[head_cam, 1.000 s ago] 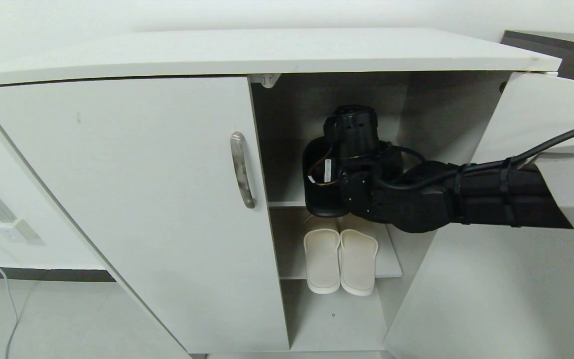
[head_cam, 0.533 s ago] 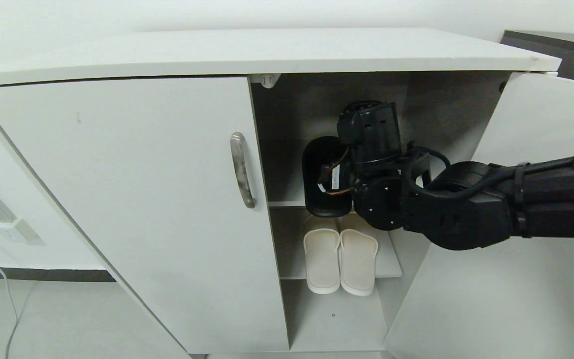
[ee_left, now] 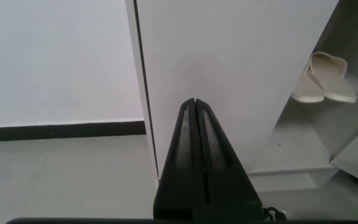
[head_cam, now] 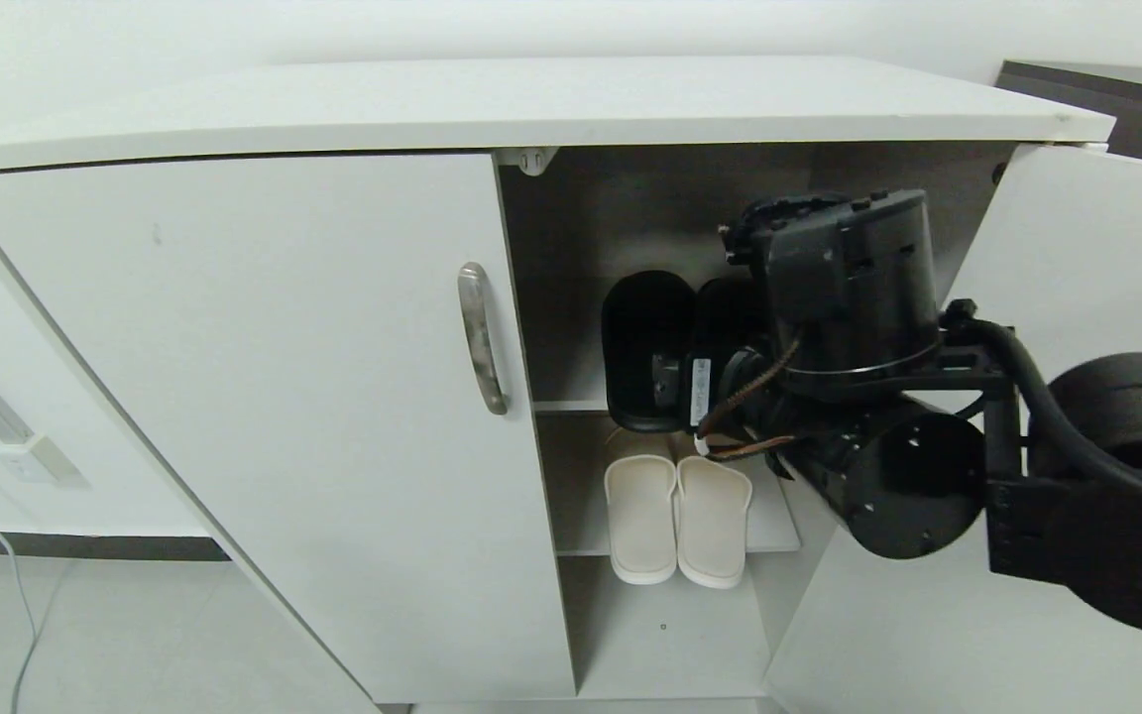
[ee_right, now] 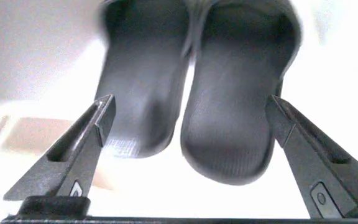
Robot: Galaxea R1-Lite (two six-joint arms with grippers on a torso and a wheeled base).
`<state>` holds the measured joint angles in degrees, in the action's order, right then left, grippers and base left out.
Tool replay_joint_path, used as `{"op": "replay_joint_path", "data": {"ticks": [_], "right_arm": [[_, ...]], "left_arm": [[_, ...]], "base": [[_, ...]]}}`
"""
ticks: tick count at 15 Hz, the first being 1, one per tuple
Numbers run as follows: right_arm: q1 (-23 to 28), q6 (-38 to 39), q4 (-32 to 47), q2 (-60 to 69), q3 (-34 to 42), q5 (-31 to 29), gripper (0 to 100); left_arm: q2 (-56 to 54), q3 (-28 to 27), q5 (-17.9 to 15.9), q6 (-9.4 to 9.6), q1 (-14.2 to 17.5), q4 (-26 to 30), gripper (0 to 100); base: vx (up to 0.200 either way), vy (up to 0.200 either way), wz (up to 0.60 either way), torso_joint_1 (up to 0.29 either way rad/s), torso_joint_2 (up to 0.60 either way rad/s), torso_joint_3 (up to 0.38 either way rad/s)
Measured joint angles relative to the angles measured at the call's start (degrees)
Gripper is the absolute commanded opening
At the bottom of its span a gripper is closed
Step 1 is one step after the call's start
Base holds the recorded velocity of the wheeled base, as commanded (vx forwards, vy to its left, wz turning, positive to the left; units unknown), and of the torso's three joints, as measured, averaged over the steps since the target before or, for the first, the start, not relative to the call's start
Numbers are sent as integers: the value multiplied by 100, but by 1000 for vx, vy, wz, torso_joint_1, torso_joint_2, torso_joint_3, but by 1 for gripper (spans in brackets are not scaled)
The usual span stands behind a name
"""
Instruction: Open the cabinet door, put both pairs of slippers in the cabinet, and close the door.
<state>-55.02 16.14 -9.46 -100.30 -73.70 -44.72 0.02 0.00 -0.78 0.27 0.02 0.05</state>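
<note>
Now, cabinet: right door stands open beside my right jaws; left door is shut, facing my left jaws.
Right arm: has been drawing back out of the opening over the last second, carrying nothing.
Black slippers: side by side on the upper shelf, just ahead of my right jaws and not touched by them.
White slippers: on the lower shelf, beneath my right jaws.
Right jaws: released, fingertips spread wide.
Left jaws: clenched on nothing.
Meaning: both pairs look stowed, I judge; only clearing the opening and closing the door remain.
</note>
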Motion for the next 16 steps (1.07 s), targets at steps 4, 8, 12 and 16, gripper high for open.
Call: {"op": "replay_joint_path", "data": {"ticks": [4, 8, 12, 16], "right_arm": [[-195, 230, -145, 638, 1037, 827, 100], [-361, -163, -1564, 953, 2137, 1091, 0], [-483, -266, -1708, 1014, 2445, 1114, 0], [-501, -229, -1712, 913, 2520, 1114, 0]], "left_arm": [[0, 0, 0, -2, 5, 2, 0], [0, 0, 0, -2, 5, 0, 0], [0, 0, -9, -2, 5, 0, 0], [0, 0, -9, -6, 2, 0, 0]], "base": [[0, 0, 0, 0, 0, 0], [0, 0, 0, 0, 0, 0], [0, 0, 0, 0, 0, 0], [0, 0, 0, 0, 0, 0]]}}
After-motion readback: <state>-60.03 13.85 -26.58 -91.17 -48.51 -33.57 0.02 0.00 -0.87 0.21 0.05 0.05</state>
